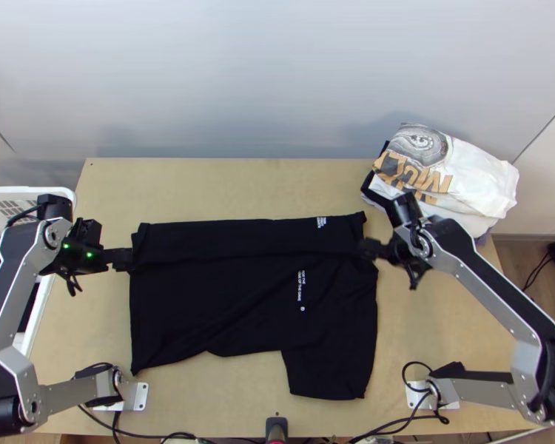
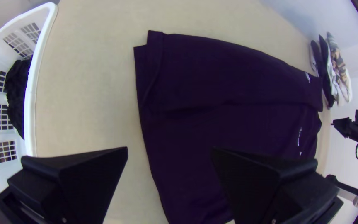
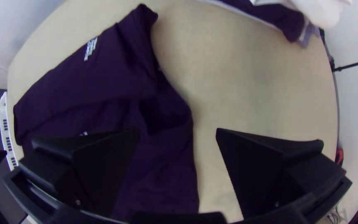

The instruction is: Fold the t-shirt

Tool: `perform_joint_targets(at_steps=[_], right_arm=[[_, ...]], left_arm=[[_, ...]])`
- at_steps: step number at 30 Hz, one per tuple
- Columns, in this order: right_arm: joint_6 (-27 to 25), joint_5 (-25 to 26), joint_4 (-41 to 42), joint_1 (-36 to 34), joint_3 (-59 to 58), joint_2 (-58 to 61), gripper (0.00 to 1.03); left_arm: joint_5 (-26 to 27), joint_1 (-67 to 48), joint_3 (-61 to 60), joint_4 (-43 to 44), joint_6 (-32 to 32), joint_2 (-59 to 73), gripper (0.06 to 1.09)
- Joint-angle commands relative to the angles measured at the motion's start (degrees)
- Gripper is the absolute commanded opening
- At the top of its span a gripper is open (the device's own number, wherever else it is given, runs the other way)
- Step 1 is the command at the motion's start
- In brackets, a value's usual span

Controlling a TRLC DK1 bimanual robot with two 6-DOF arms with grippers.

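A black t-shirt (image 1: 255, 296) lies on the table, its far side folded over in a long strip and one sleeve spread toward the near edge. At the shirt's left edge is my left gripper (image 1: 120, 258); my right gripper (image 1: 371, 250) is by the right edge, near the collar end. In the left wrist view, the left gripper (image 2: 169, 153) stands open above the edge of the shirt (image 2: 228, 124). The right wrist view has the right gripper (image 3: 178, 135) open too, one finger over the shirt (image 3: 162, 166) and the other over bare wood.
A stack of folded clothes (image 1: 440, 177) rests at the table's back right corner. At the left stands a white basket (image 1: 37, 194) with dark cloth inside. Bare wooden table (image 1: 226, 185) lies behind the shirt, and a small dark device (image 1: 276, 428) is at the near edge.
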Motion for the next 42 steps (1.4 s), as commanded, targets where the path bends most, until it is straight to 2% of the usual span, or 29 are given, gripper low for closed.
perform_joint_targets(at_steps=[1,2,4,5,9,17,18,21,22,28,34,35,39,42], right_arm=[[5.65,-5.46,-18.83,5.31,-2.82,-4.38,0.91],[5.48,-5.46,-20.93,7.42,-4.4,-4.29,0.99],[4.6,-4.67,-21.9,11.29,-7.74,-5.25,0.99],[5.83,-5.29,-22.08,11.55,-10.55,-7.28,0.99],[7.67,-12.41,-14.25,12.34,-19.87,-17.12,0.87],[7.06,-21.63,-6.87,11.82,-29.89,-22.74,0.86],[5.91,-22.16,-6.61,11.73,-30.24,-22.13,0.81],[3.19,-23.57,-6.26,11.64,-30.33,-20.99,0.51],[2.49,-24.1,-5.82,11.64,-30.85,-20.81,0.47],[-3.49,-24.89,-1.95,9.88,-33.67,-19.41,0.47],[-5.95,-24.97,-0.98,9.36,-33.75,-15.8,0.46],[-6.3,-24.97,-0.81,9.36,-33.75,-15.45,0.45],[-8.24,-24.97,-0.1,9.36,-33.84,-15.19,0.3],[-9.29,-24.97,0.42,9.36,-34.19,-14.92,0.29]], left_arm=[[0.54,-0.64,2.04,-7.46,2.63,-3.81,1.03],[0.63,-0.72,1.6,-7.55,3.07,-4.07,1.03],[0.63,-1.08,1.25,-8.43,2.81,-3.98,1.03],[0.63,-1.34,1.16,-8.87,2.54,-3.98,1.03],[0.63,-3.01,1.25,-10.71,0.87,-4.25,1.03],[-1.04,-4.24,1.07,-11.33,-1.41,-4.33,1.03],[-1.31,-4.42,0.9,-11.33,-1.76,-4.33,1.03],[-2.19,-5.56,0.81,-11.42,-2.82,-4.33,1.03],[-2.54,-5.73,0.81,-11.59,-2.99,-4.42,1.03],[-2.98,-6.35,0.99,-11.59,-3.96,-4.51,1.03],[-3.77,-6.52,0.72,-11.59,-4.4,-4.42,1.03],[-3.86,-6.61,0.72,-11.59,-4.4,-4.51,1.03],[-4.03,-6.61,0.64,-11.59,-4.49,-4.51,1.03],[-4.12,-6.52,0.28,-11.77,-4.23,-4.51,1.03]])
